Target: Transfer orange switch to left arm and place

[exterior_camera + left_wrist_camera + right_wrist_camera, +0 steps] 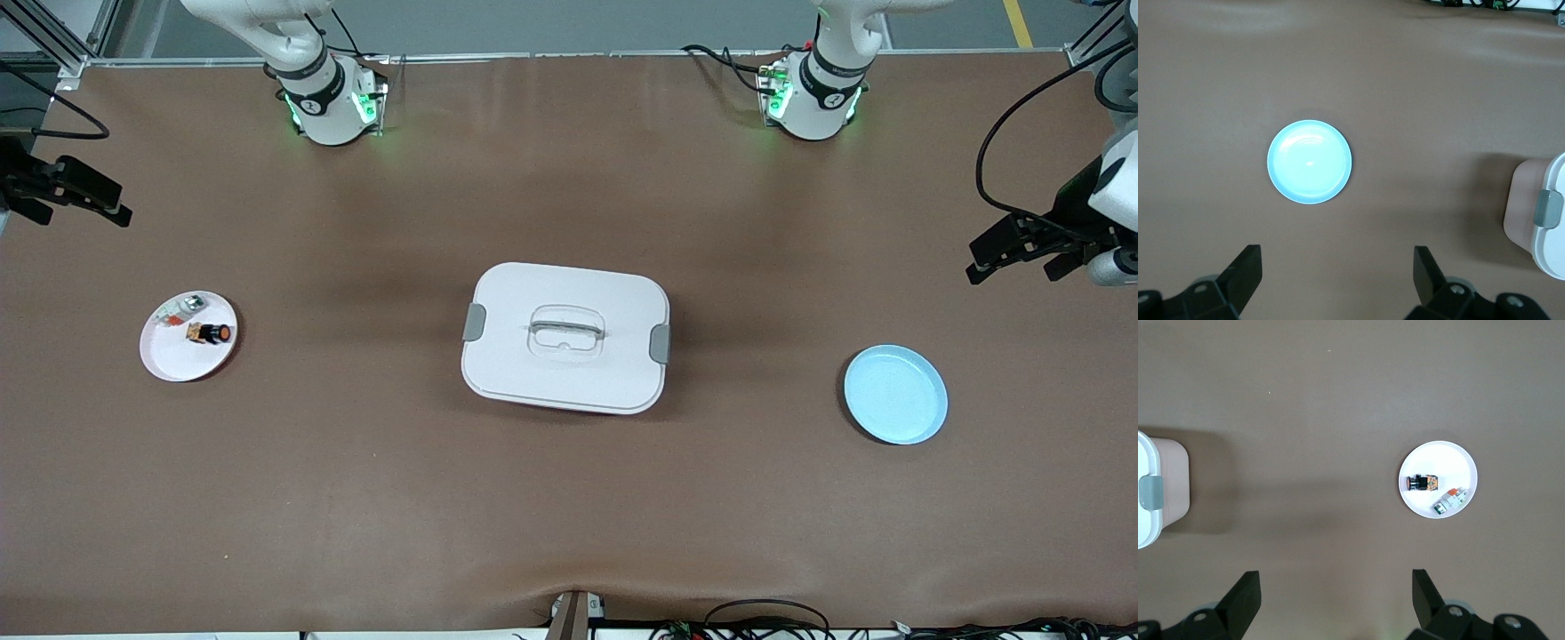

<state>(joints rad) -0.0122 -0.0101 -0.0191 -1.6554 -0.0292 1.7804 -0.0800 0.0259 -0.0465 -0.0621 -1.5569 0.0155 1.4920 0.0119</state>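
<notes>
The orange switch (212, 333) (1421, 482) lies on its side on a small white plate (178, 360) (1438, 453) toward the right arm's end of the table. The white box (565, 338) (1553, 223) (1148, 493), lid on and grey latches at its sides, stands at the table's middle. My right gripper (123, 204) (1336, 580) hangs open and empty high over the table edge at its own end, apart from the white plate. My left gripper (1012, 271) (1337, 257) hangs open and empty high over its end, apart from the blue plate.
A small white-grey part with a red bit (182, 309) (1450, 501) shares the white plate with the switch. A light blue plate (895, 394) (1309, 161) with nothing on it sits toward the left arm's end. Cables (765, 618) lie along the table edge nearest the front camera.
</notes>
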